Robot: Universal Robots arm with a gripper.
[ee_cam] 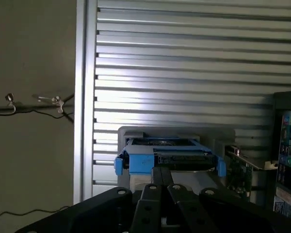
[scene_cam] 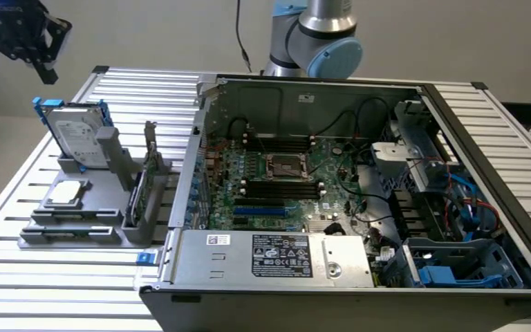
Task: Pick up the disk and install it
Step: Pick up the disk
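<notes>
Exterior view reference: the gripper [scene_cam: 44, 69] is located high at the exterior view's far left, above the disk [scene_cam: 75, 135] and slightly to its left, well apart from it. The fingers are closed together on nothing. In the wrist view the fingertips [ee_cam: 155, 177] are pressed against each other without a gap, and the gripper [ee_cam: 163, 174] is lined up over the top edge of the disk [ee_cam: 167, 158].

The disk is stood upright in a slot of a grey fixture [scene_cam: 72, 232] on the slatted table [scene_cam: 53, 294], to the left of the open computer case [scene_cam: 510, 221]. This upright seating is judged to leave the top edge exposed to an approach from above, while the slot guards against tipping. On the same fixture a small square processor chip [scene_cam: 67, 194] is laid flat nearer the camera, and a long green circuit card [scene_cam: 139, 197] is held on edge just to the right of the disk. The parts are kept apart, so that each can be reached on its own.

The case is laid on its side with the cover off, so that the motherboard [scene_cam: 275, 173] and the blue drive bay [scene_cam: 459, 270] at the near right are open from above.

The disk is a flat rectangular silver metal body. A white printed label is carried on the visible face. Bright blue plastic rails are fitted along both long sides, and their ends project at the top. The disk is not yet installed.
</notes>
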